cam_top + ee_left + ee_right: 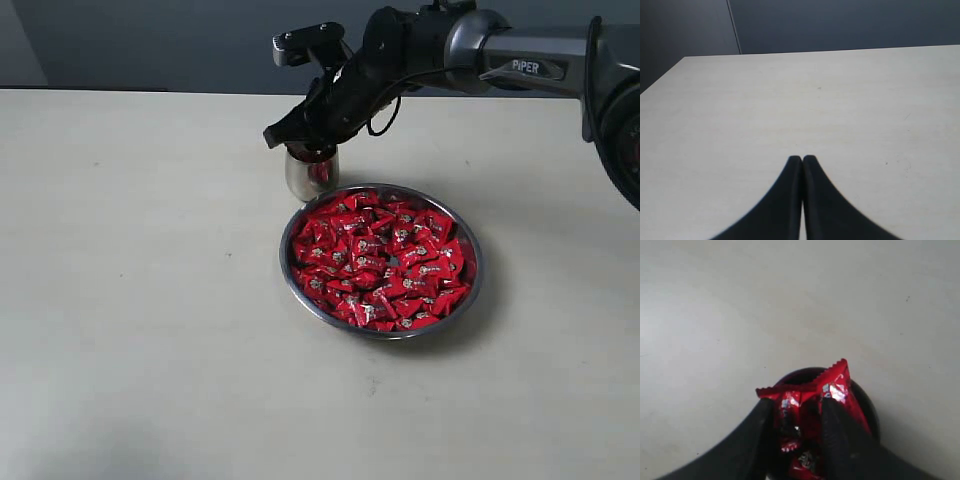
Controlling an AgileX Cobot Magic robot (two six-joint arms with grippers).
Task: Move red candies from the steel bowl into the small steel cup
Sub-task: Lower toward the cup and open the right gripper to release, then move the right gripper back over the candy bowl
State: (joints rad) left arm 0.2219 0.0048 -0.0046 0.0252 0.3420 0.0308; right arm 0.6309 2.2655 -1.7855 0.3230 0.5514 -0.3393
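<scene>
The left end effector hung over bare, pale worktop with its two dark fingers pressed tip to tip and nothing between them. In the exterior view, the steel bowl sat nearest, at about the middle of the worktop, heaped almost to its rim with red candies. Just behind the bowl's far left edge stood the small steel cup, upright, with red showing in its shiny side. Directly above its mouth hovered the right end effector. Its fingers stood a narrow way apart, and a small clutch of candies was caught between them over the cup's dark opening. Behind, the right arm reached in from the far right.
</scene>
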